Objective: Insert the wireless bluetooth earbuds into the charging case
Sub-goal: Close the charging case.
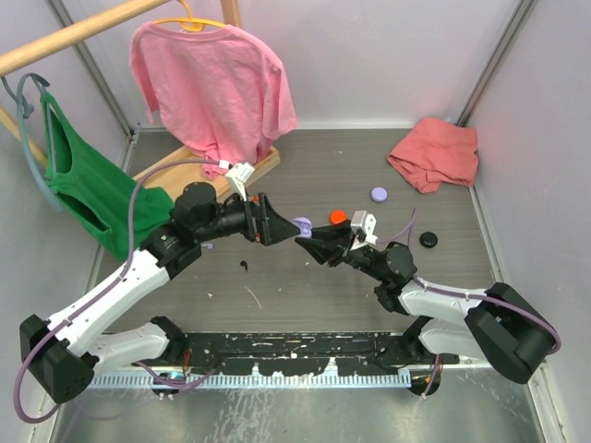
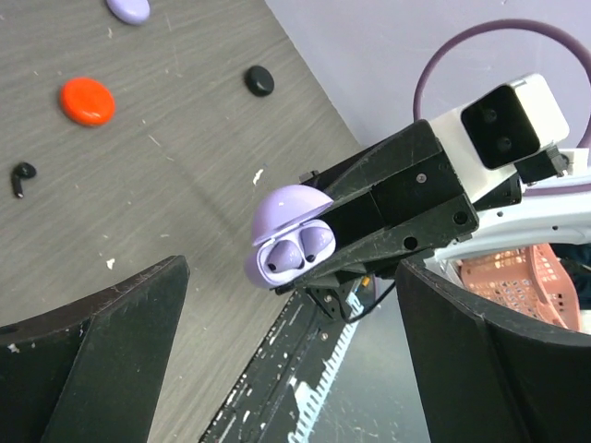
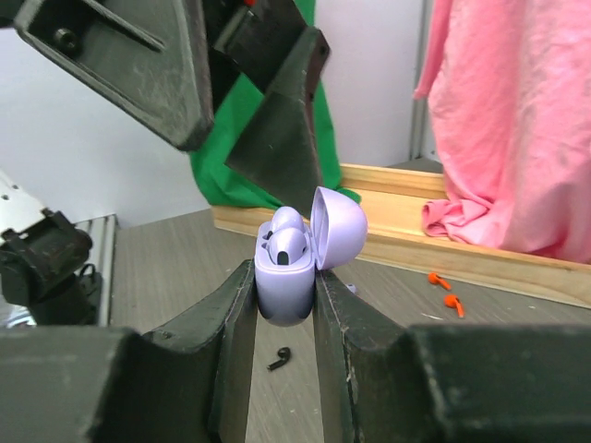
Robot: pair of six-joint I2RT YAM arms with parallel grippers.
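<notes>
My right gripper (image 3: pixel 284 288) is shut on a lilac charging case (image 3: pixel 286 275), which it holds above the table with the lid open. Two lilac wireless bluetooth earbuds (image 2: pixel 297 251) sit in the case's sockets. My left gripper (image 1: pixel 277 228) stands wide open just left of the case (image 1: pixel 302 224), and its fingers (image 3: pixel 282 120) hang apart from it with nothing between them. On the table lie one black earbud (image 3: pixel 279 357) and two orange-red earbuds (image 3: pixel 445 291). The black earbud (image 2: pixel 22 175) also shows in the left wrist view.
Three round cases lie on the table: orange-red (image 1: pixel 338 216), lilac (image 1: pixel 379 194) and black (image 1: pixel 428 239). A pink shirt (image 1: pixel 212 83) and a green garment (image 1: pixel 83 185) hang from a wooden rack (image 1: pixel 263 168) at the back left. A pink cloth (image 1: pixel 434 152) lies back right.
</notes>
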